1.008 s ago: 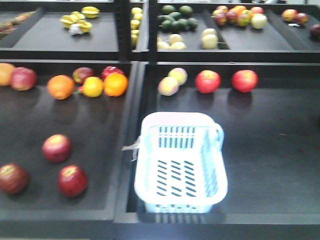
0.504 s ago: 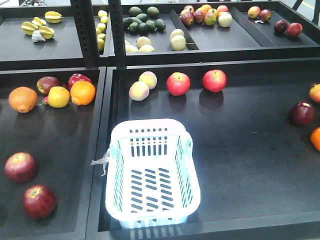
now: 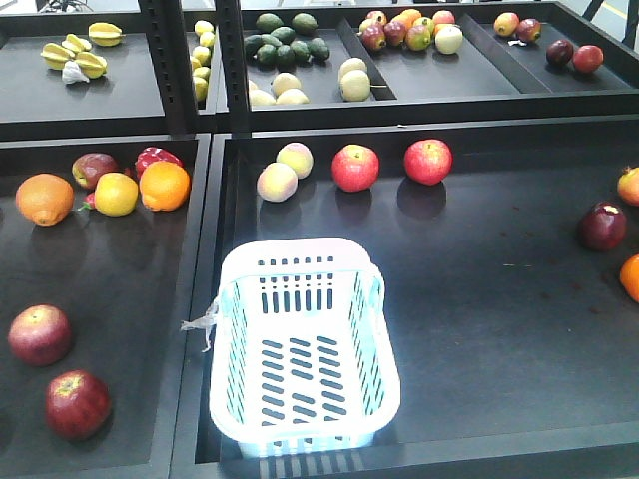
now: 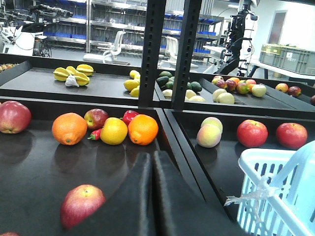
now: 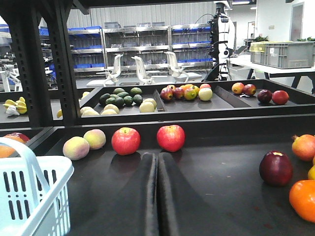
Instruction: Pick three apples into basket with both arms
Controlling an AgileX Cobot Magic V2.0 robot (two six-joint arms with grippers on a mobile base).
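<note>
Where the basket sits: the basket (image 3: 300, 249) stands mouth up in the right tray (image 3: 499, 329) of the bench (image 3: 499, 451), hard against the tray's left wall. A pale tag (image 3: 203, 324) hangs from its left side.
Basket, cut off: the left wrist view shows only a corner, at lower right. The right wrist view shows only a corner, at lower left.
Apples: the rear apple (image 3: 40, 334) and the front apple (image 3: 77, 404) lie apart in the left tray (image 3: 130, 279). The tray wall lies between them and the basket.
Left wrist view: one apple (image 4: 81, 204) lies just left of the fingers (image 4: 133, 196); I cannot tell which of the two it is. A red sliver (image 4: 6, 234) at the bottom-left corner is too cut off to name.
Left end effector (image 4: 150, 156): its fingers are pressed together with only a seam between them, and they hold nothing. It hangs low in front of the left tray.
Right end effector (image 5: 157, 156): its fingers are together and hold nothing. It is low in front of the right tray and points toward two red apples (image 5: 126, 140) at the back.
Dark apple (image 3: 602, 226): it lies near the right edge, well apart from the basket. I cannot tell whether it is one of the three.
Right edge: an orange (image 3: 631, 277) is cut off by the frame.
Arms: only the fingers show, and only in the wrist views.
</note>
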